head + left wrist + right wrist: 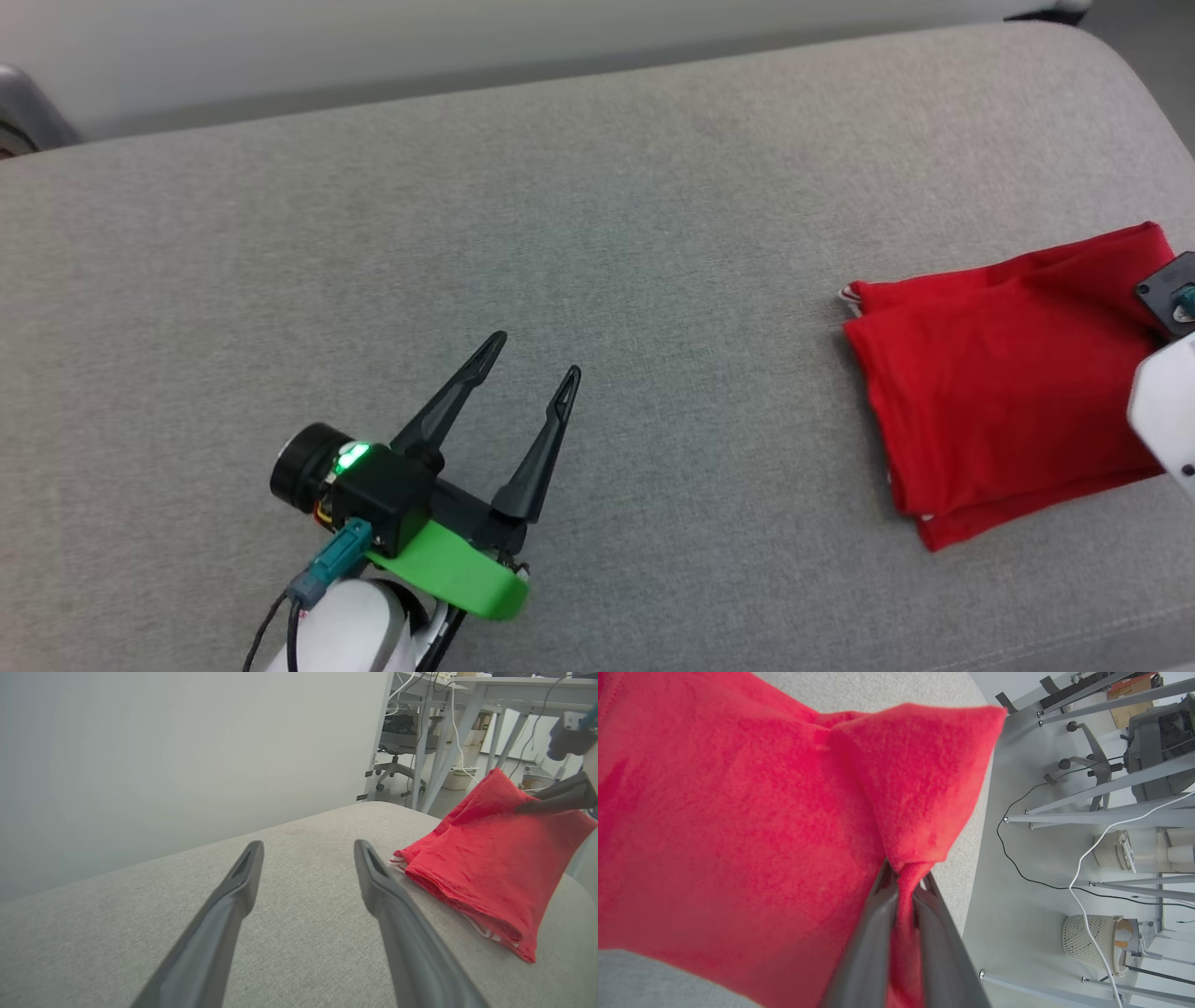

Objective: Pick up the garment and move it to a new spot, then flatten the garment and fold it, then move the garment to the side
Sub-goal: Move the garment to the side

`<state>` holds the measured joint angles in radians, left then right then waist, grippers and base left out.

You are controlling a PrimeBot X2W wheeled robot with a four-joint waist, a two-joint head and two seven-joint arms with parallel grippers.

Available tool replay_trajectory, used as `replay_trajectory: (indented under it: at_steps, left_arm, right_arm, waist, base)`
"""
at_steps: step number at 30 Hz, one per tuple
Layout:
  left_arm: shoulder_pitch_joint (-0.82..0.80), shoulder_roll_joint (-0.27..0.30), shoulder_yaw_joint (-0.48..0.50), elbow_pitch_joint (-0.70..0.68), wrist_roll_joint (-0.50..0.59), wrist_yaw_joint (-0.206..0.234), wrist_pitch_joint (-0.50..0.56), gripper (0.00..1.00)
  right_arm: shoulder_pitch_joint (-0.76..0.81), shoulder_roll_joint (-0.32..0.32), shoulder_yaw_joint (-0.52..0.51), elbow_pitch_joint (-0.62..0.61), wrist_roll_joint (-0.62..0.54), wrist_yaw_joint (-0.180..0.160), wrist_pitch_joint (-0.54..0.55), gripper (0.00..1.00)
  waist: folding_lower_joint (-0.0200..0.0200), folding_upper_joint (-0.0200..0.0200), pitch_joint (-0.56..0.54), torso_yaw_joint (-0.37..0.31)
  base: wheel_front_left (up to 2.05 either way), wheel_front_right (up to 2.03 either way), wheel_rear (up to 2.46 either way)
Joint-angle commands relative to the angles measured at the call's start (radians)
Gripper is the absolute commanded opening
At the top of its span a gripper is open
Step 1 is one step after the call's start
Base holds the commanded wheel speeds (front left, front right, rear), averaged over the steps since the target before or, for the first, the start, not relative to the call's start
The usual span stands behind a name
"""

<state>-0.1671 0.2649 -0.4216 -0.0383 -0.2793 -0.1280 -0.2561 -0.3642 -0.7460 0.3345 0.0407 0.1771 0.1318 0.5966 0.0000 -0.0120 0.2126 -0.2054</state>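
Note:
The red garment lies folded at the right end of the grey cushion, a bit of striped trim showing at its left corner. In the left wrist view the garment sits to the right of my fingers. My right gripper is shut on a pinched fold of the garment at its far right edge; in the head view its wrist shows at the frame edge. My left gripper stands open above bare cushion, well left of the garment, holding nothing. The print is hidden.
The cushion's right end curves off just beyond the garment. Past it are floor, grey table legs, an office chair, cables and a white basket. A pale wall stands behind the cushion.

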Motion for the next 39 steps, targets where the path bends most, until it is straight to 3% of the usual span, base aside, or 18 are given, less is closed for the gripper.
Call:
replay_trajectory:
  at_steps: [1,10,22,29,30,31,39]
  left_arm:
    - [-0.026,0.02,-0.005,-0.012,0.009,-0.003,-0.006,1.0]
    - [-0.102,0.092,-0.008,-0.122,0.019,-0.003,0.036,1.0]
    - [-0.136,0.161,0.039,-0.248,0.027,0.016,0.102,1.0]
    - [-0.139,0.173,0.049,-0.267,0.024,0.024,0.101,1.0]
    - [-0.14,0.172,0.05,-0.266,0.023,0.025,0.099,1.0]
    - [-0.14,0.172,0.05,-0.264,0.022,0.026,0.096,1.0]
    - [-0.134,0.145,0.038,-0.202,0.004,0.029,0.052,1.0]
  right_arm:
    - [-0.031,-0.005,-0.013,0.037,-0.009,-0.001,-0.026,0.0]
    - [-0.147,-0.008,-0.147,0.309,-0.06,-0.001,-0.213,0.0]
    - [-0.286,0.0,-0.378,0.636,-0.156,-0.001,-0.443,0.0]
    - [-0.363,0.017,-0.424,0.773,-0.196,-0.001,-0.548,0.0]
    - [-0.374,0.018,-0.43,0.791,-0.205,-0.001,-0.56,0.38]
    - [-0.381,0.018,-0.433,0.804,-0.214,-0.001,-0.571,1.0]
    - [-0.437,0.022,-0.456,0.885,-0.268,-0.001,-0.651,1.0]
  waist:
    - [0.0,0.012,0.13,-0.112]
    - [0.0,0.012,0.273,-0.135]
    - [0.0,0.012,0.401,-0.064]
    - [0.0,0.012,0.427,-0.032]
    - [0.0,0.012,0.426,-0.028]
    - [0.0,0.012,0.425,-0.025]
    - [0.0,0.012,0.343,-0.005]
  base:
    - [0.0,0.0,0.0]
    - [0.0,0.0,0.0]
    - [0.0,0.0,0.0]
    - [0.0,0.0,0.0]
    - [0.0,0.0,0.0]
    - [0.0,0.0,0.0]
    - [0.0,0.0,0.0]
